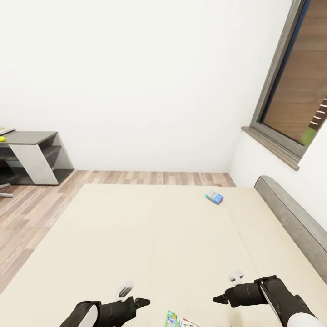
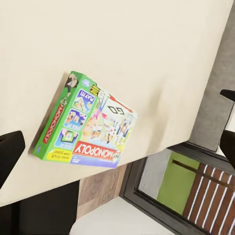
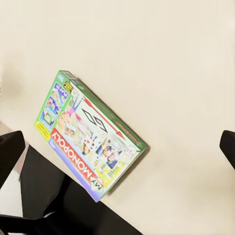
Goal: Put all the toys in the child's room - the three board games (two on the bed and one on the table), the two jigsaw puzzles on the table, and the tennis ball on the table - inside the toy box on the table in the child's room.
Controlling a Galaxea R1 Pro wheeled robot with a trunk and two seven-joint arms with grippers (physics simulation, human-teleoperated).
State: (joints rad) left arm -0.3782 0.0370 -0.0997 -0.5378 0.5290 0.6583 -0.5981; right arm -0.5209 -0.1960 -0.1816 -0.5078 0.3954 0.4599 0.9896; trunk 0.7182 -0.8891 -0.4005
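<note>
Both pincers, left point(image 1: 136, 301) and right point(image 1: 221, 299), are hovering apart and empty over the bed's point(image 1: 150, 236) near edge, flanking the Monopoly box point(image 1: 179, 320); squeezing its long sides evenly looks wisest.

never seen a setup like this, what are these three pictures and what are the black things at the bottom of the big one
These are simulator renders from a two-armed wheeled robot. The big picture comes from its head camera, looking down over a beige bed. The black shapes are its arms: the left end effector and the right end effector, both open and holding nothing. The other two pictures come from cameras on each wrist. Both look at a green Monopoly box lying on the bed near the robot. A smaller teal-blue game box lies farther up the bed. A grey desk stands against the wall.
</note>
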